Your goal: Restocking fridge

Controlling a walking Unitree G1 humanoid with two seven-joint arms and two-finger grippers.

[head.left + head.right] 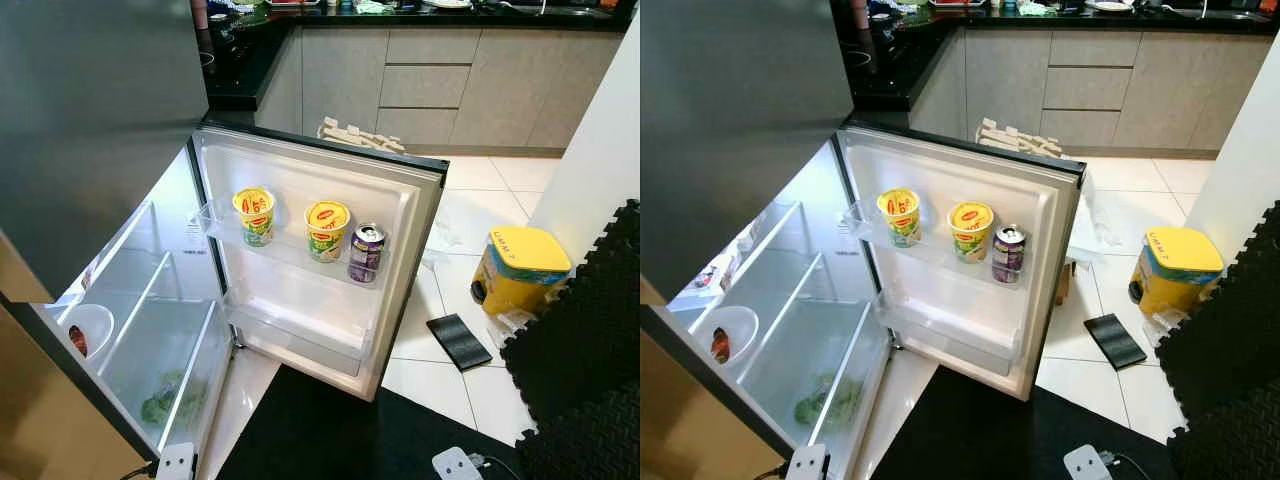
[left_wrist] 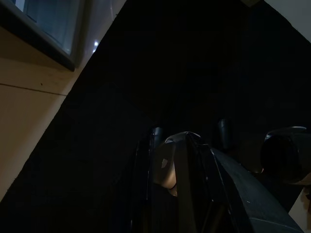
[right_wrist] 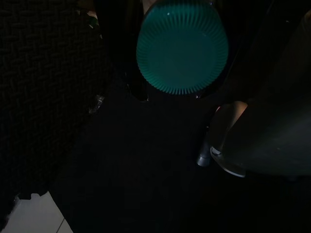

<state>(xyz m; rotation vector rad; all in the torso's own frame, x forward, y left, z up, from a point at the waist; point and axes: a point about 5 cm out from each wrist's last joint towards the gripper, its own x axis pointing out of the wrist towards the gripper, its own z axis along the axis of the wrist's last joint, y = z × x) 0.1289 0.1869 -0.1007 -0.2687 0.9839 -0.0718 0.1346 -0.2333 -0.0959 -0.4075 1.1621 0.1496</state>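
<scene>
White fridge interior lit at far left, its compartment open; white bowl with something red inside sits at the left edge of a glass shelf; green leafy stuff lies in the clear drawer just beside it, toward the near corner; fridge door swung open in the middle, dark outer edge on its right; upper door shelf carries three items in a row: yellow noodle cup at the left end, second noodle cup mid-shelf, purple drink can at the right end just beside it; lower door shelf under them; black floor mat below the door; small dark flat object on the white tiles to the right; yellow bin beyond it; black foam mats at far right; grey kitchen cabinets along the back.

Left wrist view very dark; left gripper hangs over the black mat beside pale floor tiles; cannot tell if its fingers are apart or together.

Right wrist view dark too; right gripper pinching a teal ribbed round cup between its black fingers, over the dark mat, well apart from the door shelves.
</scene>
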